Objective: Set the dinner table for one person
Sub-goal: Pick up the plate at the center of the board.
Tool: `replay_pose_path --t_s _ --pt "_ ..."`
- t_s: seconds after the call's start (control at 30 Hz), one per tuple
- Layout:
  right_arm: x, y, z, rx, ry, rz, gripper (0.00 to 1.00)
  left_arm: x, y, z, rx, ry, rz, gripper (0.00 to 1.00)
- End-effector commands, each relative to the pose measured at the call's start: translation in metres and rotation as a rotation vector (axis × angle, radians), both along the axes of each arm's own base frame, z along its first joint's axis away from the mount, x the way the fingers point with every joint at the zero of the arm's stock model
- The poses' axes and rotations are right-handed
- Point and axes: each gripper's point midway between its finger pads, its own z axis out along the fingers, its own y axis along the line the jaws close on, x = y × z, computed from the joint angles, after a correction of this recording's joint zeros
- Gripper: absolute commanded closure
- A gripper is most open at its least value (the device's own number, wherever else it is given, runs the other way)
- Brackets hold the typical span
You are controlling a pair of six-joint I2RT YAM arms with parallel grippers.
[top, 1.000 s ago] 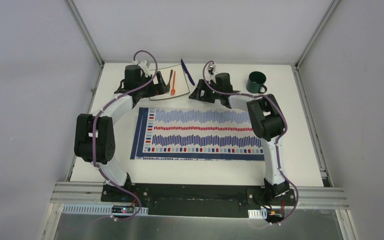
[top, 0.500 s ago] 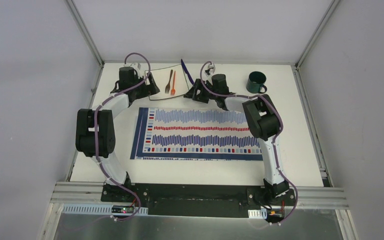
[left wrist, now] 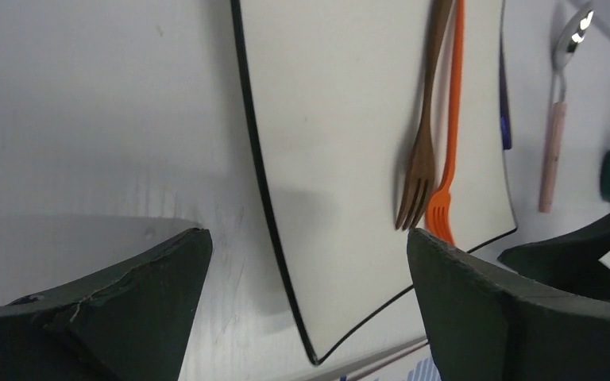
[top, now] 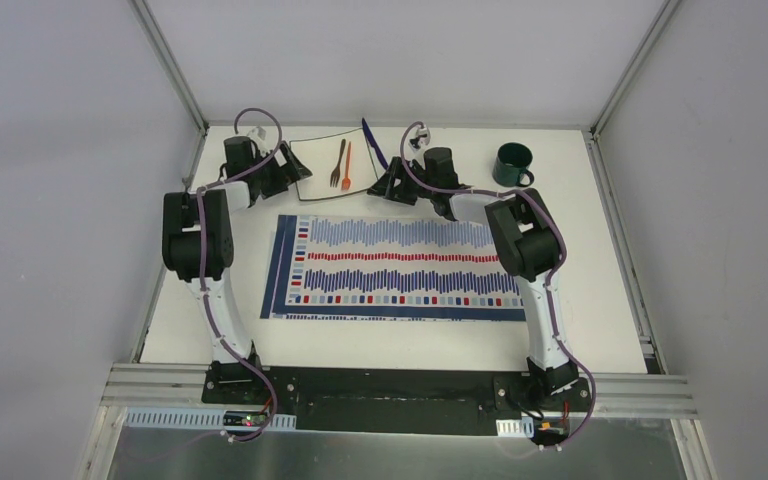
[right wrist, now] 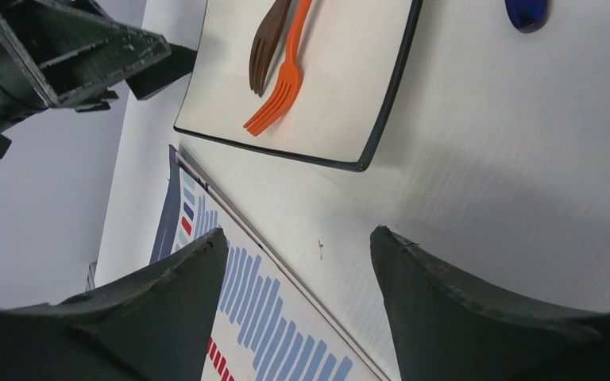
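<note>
Shifted toward the far left corner of the tabletop [top: 600, 300], the left fingers [left wrist: 127, 309] are held wide apart, empty, just left of the square white plate [top: 322, 168] at the far edge; the right fingers [right wrist: 461, 309], also apart, are poised at its right.

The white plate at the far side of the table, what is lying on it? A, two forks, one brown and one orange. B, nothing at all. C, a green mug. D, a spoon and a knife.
A: a brown fork and an orange fork lie side by side on the plate, while the green mug stands apart from it on the dinner table.
</note>
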Motion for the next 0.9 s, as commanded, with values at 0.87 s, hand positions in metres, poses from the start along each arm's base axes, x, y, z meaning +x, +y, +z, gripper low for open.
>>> replay_pose_path --t_s 0.87 --pt "0.053 0.025 0.008 0.158 -0.096 -0.078 0.38 0.027 -0.016 0.012 -0.21 -0.043 -0.089 0.01"
